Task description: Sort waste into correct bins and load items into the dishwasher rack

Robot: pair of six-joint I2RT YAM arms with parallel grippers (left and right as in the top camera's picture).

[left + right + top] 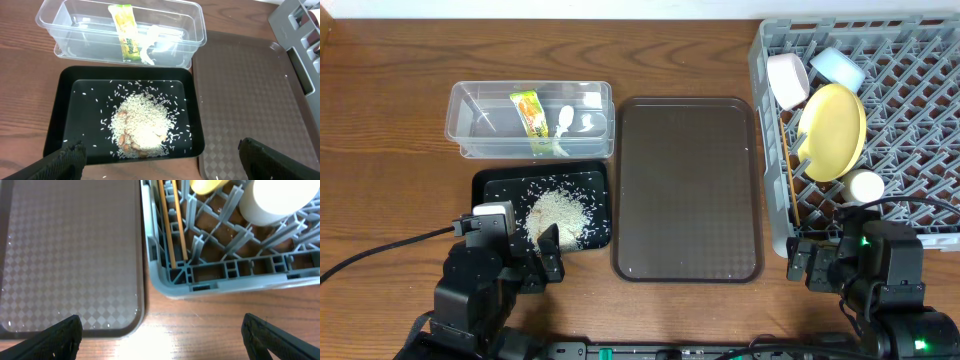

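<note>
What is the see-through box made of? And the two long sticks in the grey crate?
The see-through box looks like clear, glossy plastic: the wrapper shows through its wall. The sticks look like matte wood, maybe bamboo: tan and unshiny.

Robot lab bench: wooden table, dishwasher rack.

A: Light's bright and even, coming from above. Shadows soft. Small glints on the clear tub.
B: Right wrist view: white cup is blown out and soft, there's sheen on the brown tray corner, and the fingers are dark blur.
</note>
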